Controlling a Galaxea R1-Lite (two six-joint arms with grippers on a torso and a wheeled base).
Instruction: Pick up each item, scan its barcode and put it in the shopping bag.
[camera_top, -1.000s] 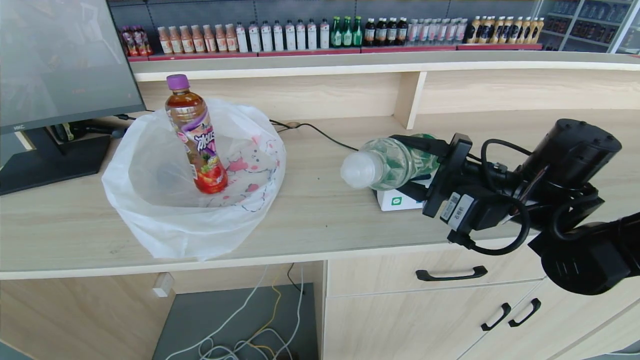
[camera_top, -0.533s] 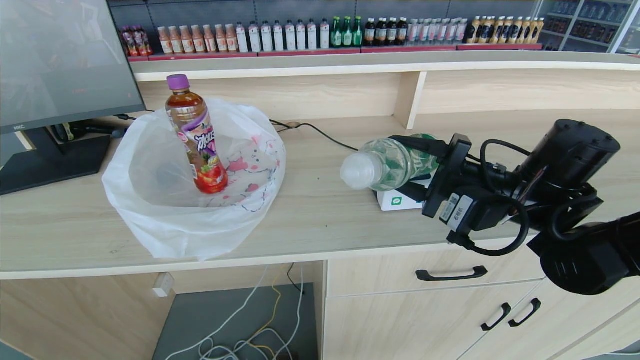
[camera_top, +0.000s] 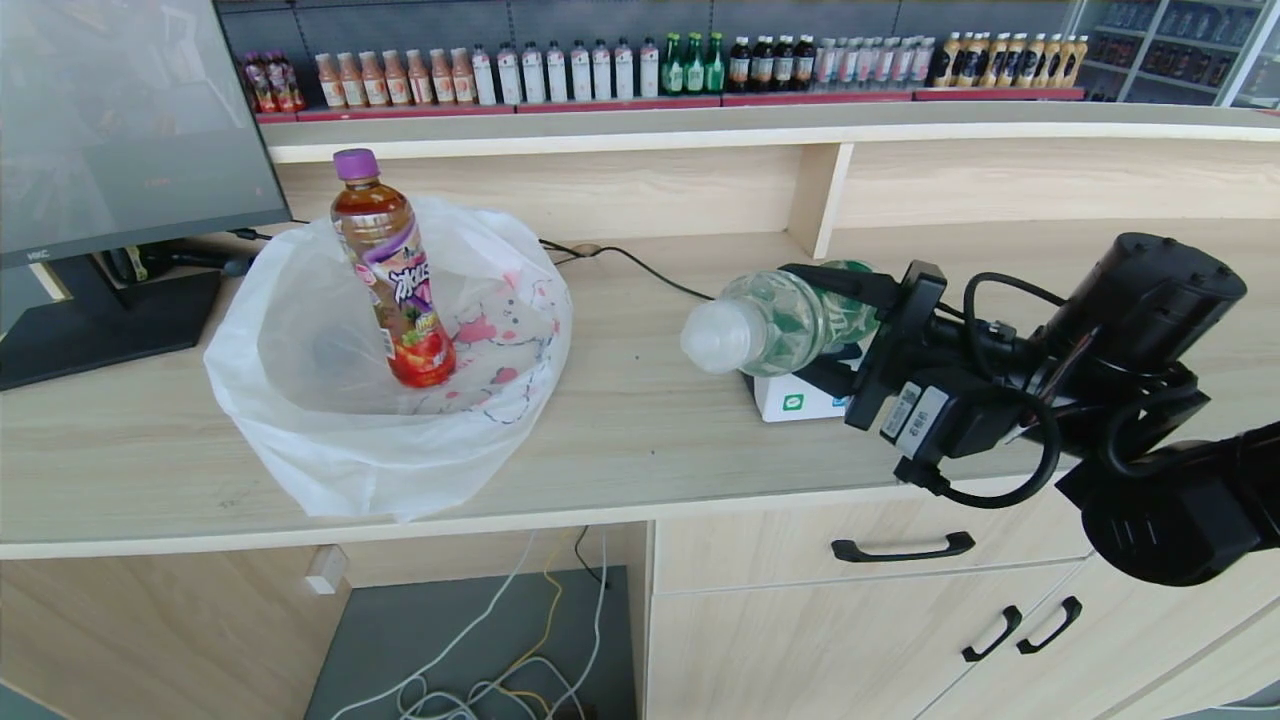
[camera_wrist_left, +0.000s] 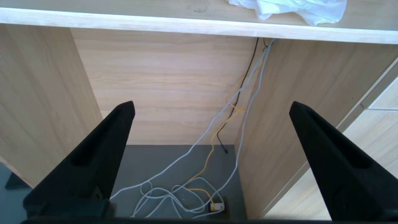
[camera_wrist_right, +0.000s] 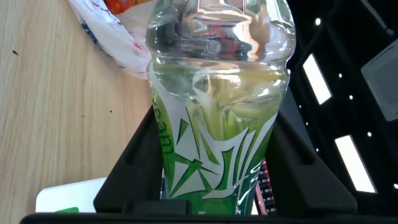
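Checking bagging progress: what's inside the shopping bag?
One purple-capped tea bottle stands tilted inside the shopping bag. Its folded near wall hides part of the bottom.

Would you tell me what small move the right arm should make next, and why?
Probably carry the water bottle toward the robot's left, to the shopping bag. The right gripper is shut on it, sideways above the white scanner box, and the open bag has room beside the tea bottle.
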